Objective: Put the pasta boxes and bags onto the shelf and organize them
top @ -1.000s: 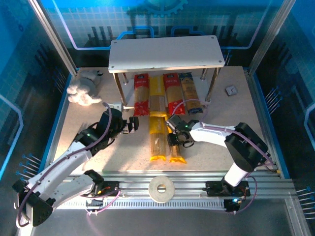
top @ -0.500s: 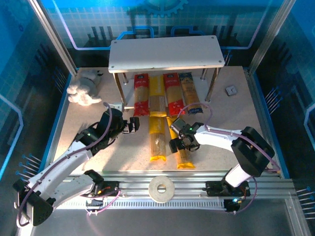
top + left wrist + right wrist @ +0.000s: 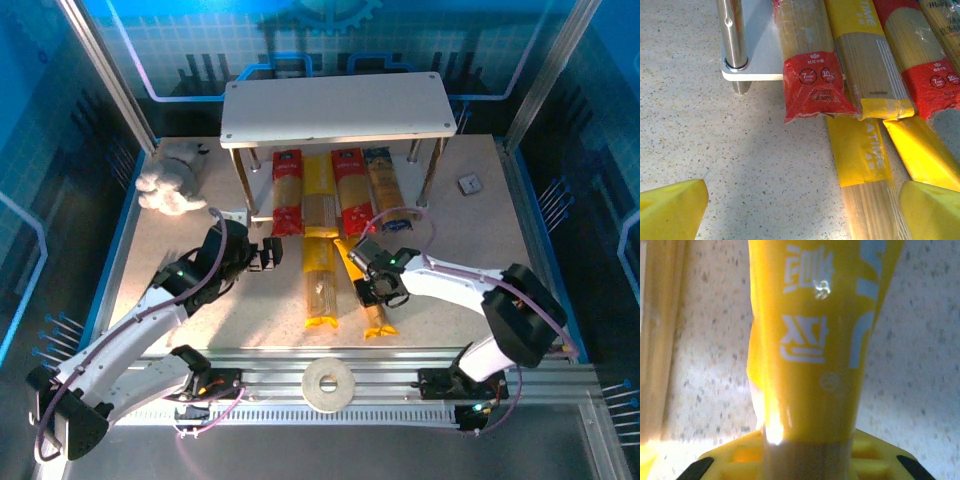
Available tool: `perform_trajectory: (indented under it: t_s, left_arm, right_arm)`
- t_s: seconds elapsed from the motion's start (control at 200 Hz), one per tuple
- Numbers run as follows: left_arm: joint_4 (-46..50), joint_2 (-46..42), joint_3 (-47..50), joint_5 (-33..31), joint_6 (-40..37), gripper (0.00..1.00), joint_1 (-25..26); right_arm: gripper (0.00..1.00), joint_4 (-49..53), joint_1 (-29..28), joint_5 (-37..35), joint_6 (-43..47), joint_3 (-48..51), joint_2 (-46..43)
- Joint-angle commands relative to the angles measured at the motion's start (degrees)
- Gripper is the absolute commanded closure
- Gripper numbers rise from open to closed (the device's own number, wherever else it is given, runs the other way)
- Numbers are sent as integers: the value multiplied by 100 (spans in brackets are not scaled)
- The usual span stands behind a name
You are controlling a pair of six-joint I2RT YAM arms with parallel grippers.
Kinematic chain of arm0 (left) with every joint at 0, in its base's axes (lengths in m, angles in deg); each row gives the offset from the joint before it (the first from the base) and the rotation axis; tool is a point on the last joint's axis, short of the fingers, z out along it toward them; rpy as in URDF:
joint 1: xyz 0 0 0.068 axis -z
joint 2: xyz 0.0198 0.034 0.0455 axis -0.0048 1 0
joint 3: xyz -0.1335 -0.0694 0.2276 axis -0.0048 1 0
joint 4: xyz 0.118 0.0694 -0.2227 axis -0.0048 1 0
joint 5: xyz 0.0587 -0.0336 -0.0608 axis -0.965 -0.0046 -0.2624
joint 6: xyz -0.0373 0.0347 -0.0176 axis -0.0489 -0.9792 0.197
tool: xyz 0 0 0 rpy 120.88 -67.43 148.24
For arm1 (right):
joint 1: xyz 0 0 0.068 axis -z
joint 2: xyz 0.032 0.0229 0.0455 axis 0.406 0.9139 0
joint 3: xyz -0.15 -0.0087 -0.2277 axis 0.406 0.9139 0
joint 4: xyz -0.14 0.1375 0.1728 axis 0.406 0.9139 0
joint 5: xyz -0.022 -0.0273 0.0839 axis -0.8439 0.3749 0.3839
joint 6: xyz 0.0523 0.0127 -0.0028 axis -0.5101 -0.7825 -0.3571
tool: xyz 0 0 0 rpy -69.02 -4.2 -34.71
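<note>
The right claw (image 3: 383,287) sits on a yellow pack (image 3: 374,316) that lies on the table (image 3: 455,215) in front of the shelf (image 3: 335,112). Its fingers look closed around the pack's middle, and the pack runs straight through them. The pack points toward the shelf, but slanted. Its far end leans left, close to the end of a red pack (image 3: 350,200) on the low board. A second yellow pack (image 3: 320,290) lies just to its left. The left claw (image 3: 263,255) hangs wide open, holds nothing, and is farther off. I think the right arm should turn the pack straight first.
</note>
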Motion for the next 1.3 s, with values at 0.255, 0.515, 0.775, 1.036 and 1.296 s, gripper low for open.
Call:
perform_trajectory:
  t_s: [0.255, 0.515, 0.775, 1.036, 1.296]
  left_arm:
    - [-208, 366, -404, 190, -153, 1, -77]
    - [30, 666, -957, 206, -265, 1, -130]
    - [351, 742, -1396, 436, -408, 1, -155]
    - [437, 746, -1511, 626, -495, 1, -227]
    - [419, 781, -1469, 732, -510, 1, -313]
  right_arm:
    - [94, 2068, -547, -233, -150, -162, -2277]
    - [95, 2977, -724, -1436, 152, -1919, -3321]
    - [94, 2516, -417, -2218, 1534, -4349, -2465]
    - [95, 1733, 563, -2163, 2579, -6398, -1124]
    - [96, 439, 1351, -2265, 3361, -7086, -8]
